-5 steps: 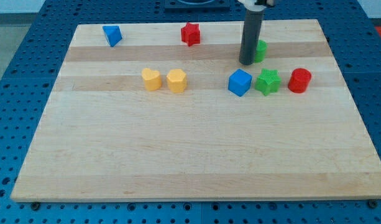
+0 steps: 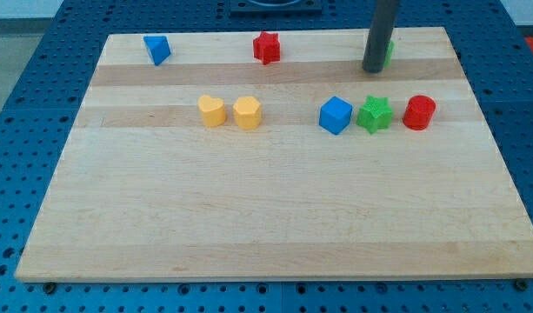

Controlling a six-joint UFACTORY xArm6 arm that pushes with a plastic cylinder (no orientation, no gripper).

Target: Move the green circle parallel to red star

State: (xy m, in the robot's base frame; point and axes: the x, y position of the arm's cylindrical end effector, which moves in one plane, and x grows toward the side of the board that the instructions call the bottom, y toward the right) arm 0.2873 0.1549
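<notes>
Green circle (image 2: 388, 52) sits near the board (image 2: 249, 217) top edge, mostly hidden behind our rod, level with the red star (image 2: 266, 47) far to the view's left. My tip (image 2: 373, 69) touches its left side; we carry no pincer, just an upright rod.

This looks like a robot lab. A pale wooden counter (image 2: 266, 209) sits on a blue metal base (image 2: 23, 174) full of little round holes, the kind used for bolting machines down. Small bright toy blocks lie on the wood in the upper half.
</notes>
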